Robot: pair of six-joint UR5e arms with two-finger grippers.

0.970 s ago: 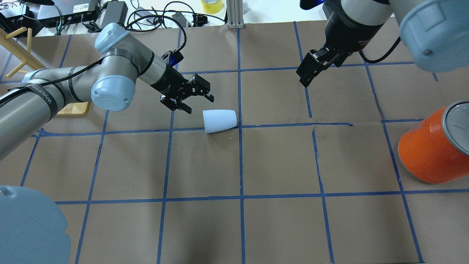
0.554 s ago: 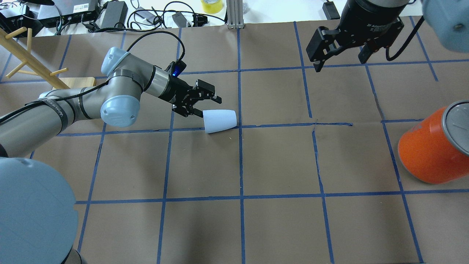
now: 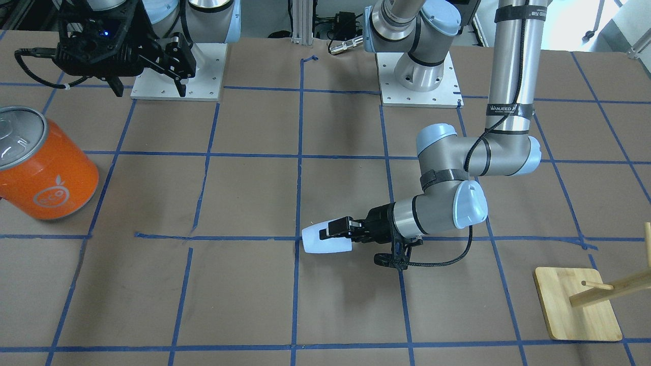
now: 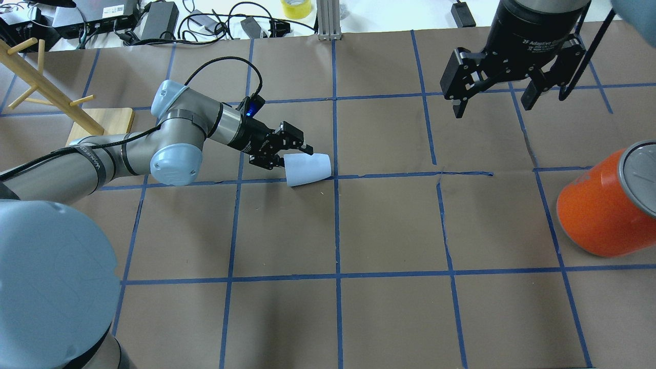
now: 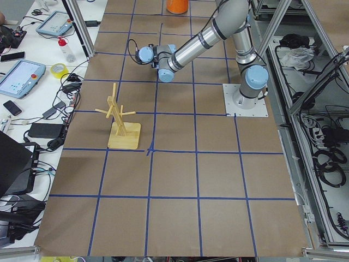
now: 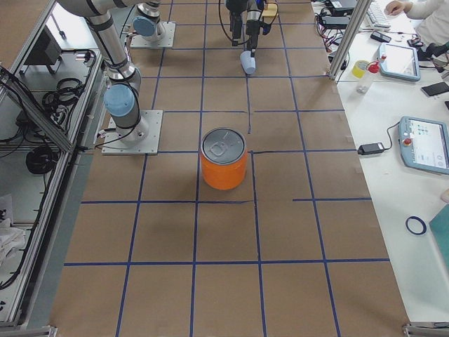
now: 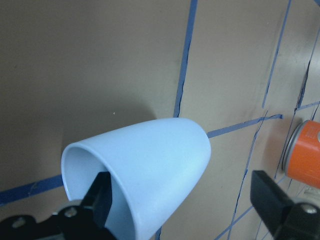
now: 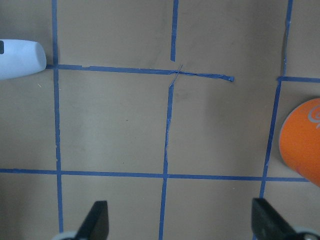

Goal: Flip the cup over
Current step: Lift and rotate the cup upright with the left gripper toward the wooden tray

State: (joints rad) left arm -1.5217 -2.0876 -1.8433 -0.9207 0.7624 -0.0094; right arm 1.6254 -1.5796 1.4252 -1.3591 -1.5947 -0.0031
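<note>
Left claw (image 4: 292, 156) at the rim of the cup (image 4: 310, 170) now; a second back, off to one side and clear of it. Spread wide and gripping nothing yet, with one finger (image 7: 100, 197) poked inside the mouth and the other outside, apart from the wall. Looks like the end of the approach, with a pinch on the rim wall the likely next thing; no flip begun.

No shift in the cup itself: lies on its side near the middle of the table (image 4: 389, 230), just beside a crossing of blue tape lines (image 4: 410, 174), same spot as before.

As for the right claw (image 4: 492, 102): turned from slanted to straight down over that second, likewise spread and empty, raised and well apart from the cup. Seems to have no part in this step.

On heading: mouth turned toward the left claw, closed narrow end aimed toward the orange can (image 4: 594, 215). Long axis flat on the table, running nearly along the tape line, side to side across the robot's front.
</note>
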